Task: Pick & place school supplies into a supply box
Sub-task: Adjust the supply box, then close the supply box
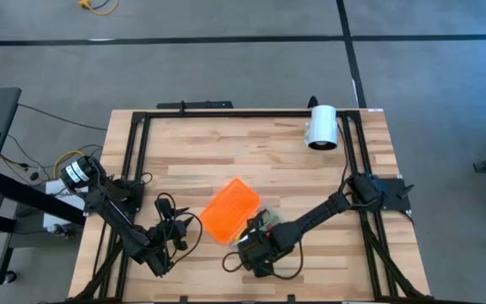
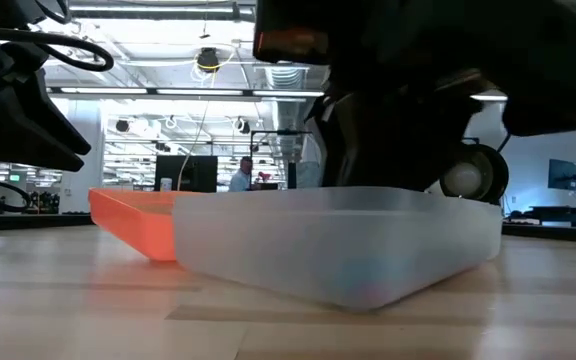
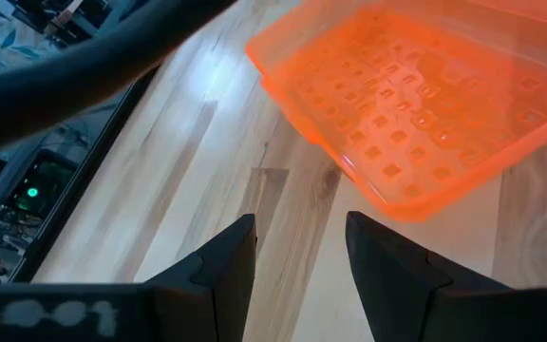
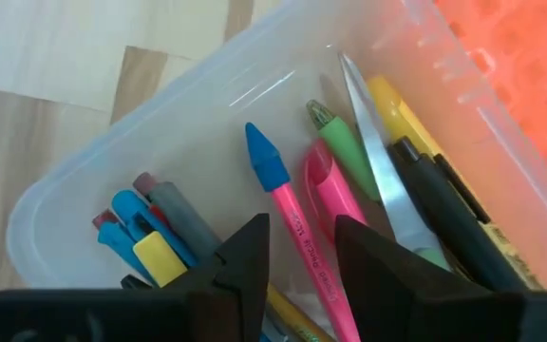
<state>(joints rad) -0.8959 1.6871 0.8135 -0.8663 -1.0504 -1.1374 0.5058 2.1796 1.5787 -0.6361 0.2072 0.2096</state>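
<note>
Over the pen-filled supply box (image 4: 254,123), right pincer (image 4: 297,261) open; left pincer (image 3: 297,261) open beside the orange lid (image 3: 425,95).

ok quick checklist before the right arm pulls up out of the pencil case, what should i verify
1. Supplies inside the clear pencil case: ok; the pink pen with the blue cap, scissors blade and black pen all lie in it.
2. Right gripper empty: ok; fingers are open over the pens, nothing pinched.
3. Orange lid out of the way: ok; it lies open beside the case.
4. Left gripper clear of the case: ok; open over bare wood short of the lid.
5. Strays left on the table: cannot tell; the arms hide part of it.
</note>
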